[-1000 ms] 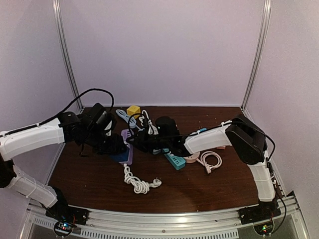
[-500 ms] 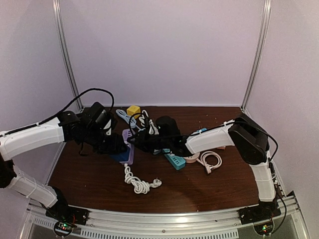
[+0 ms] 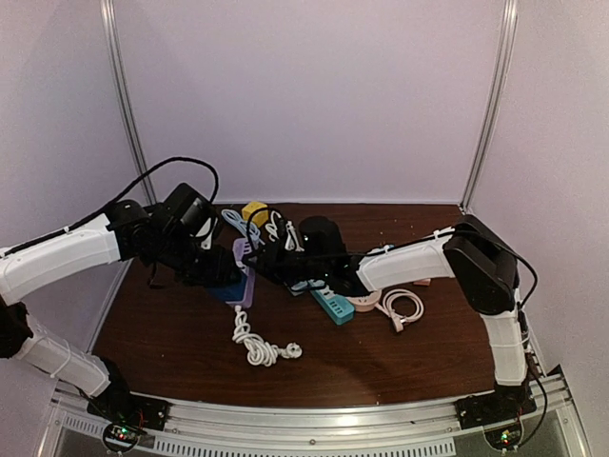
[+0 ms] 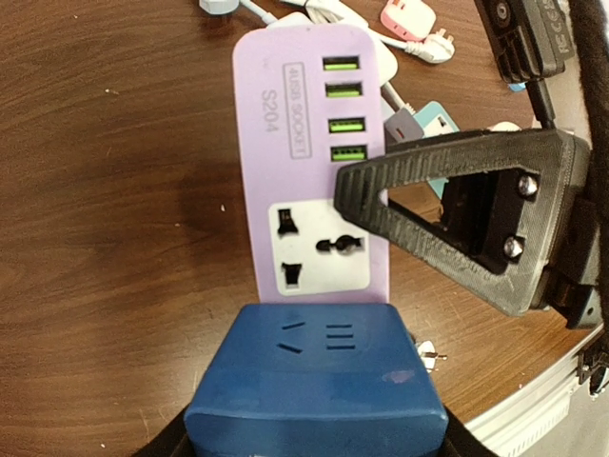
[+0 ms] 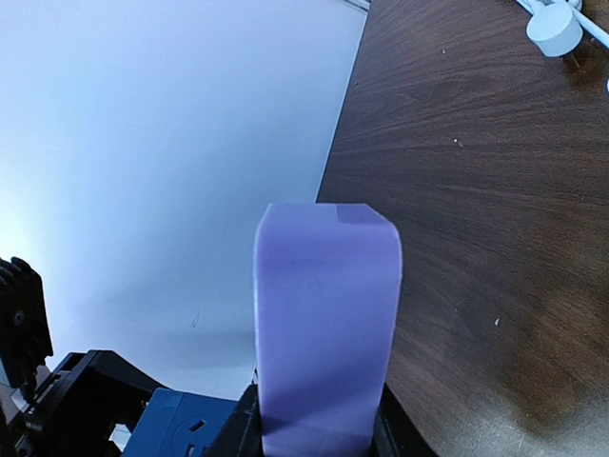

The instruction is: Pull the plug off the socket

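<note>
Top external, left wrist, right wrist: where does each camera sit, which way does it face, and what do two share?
Top external: high behind the bases, looking down at the table; left arm and right arm show.
Left wrist: looks along the purple power strip, blue plug nearest; own fingers at bottom corners.
Right wrist: looks along the strip toward the wall; own fingers flank it.
Shared: both wrist views show strip and plug.

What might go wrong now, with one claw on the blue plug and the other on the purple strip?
1. The right gripper holds the purple strip only by its edges. A hard pull by the left gripper on the blue plug may slide the strip loose.
2. A teal strip and a white cable lie close by, so a sudden jerk might knock or drag them.
</note>
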